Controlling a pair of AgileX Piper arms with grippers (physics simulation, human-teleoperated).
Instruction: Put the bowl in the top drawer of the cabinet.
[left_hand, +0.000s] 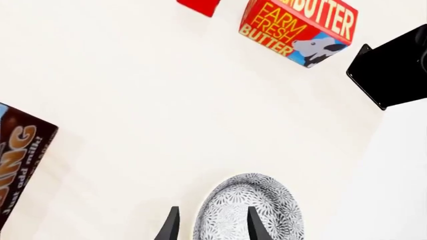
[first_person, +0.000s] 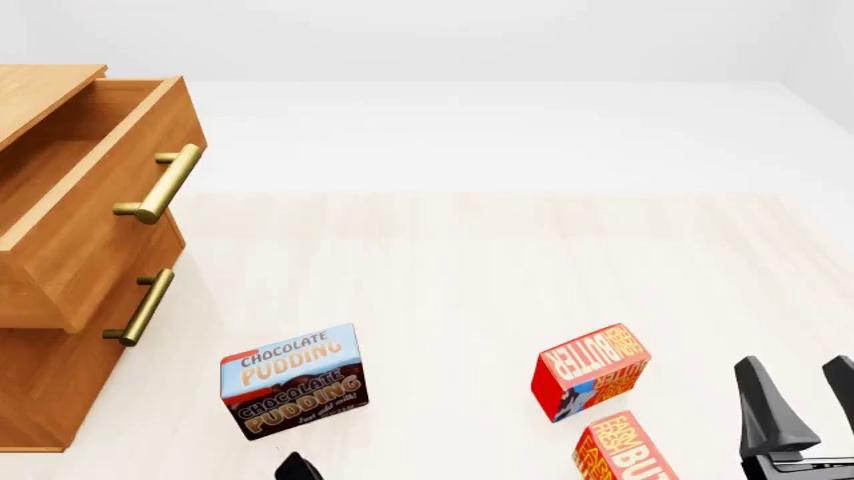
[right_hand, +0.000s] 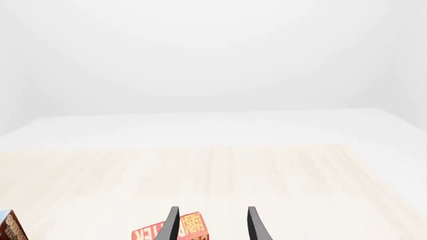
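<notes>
Bowl shows only in the left wrist view, at the bottom centre of the frame, sitting on the counter with the left gripper straddling one side of it: one finger over the bowl, the other off its rim, jaws released, nothing clamped. It isn't visible in the front view. Top drawer is pulled out at the upper left of the front view, brass handle on its face; the inside that shows has nothing in it. Below it the lower drawer of the cabinet is closed, with its own brass handle. Pudding box stands at lower centre-left of the front view, well clear of the cabinet. One butter box is at lower centre-right, a second butter box just below it at the frame edge. Right gripper is in the lower right corner of the front view, jaws released, holding nothing, fingers pointing up and away over bare counter.
</notes>
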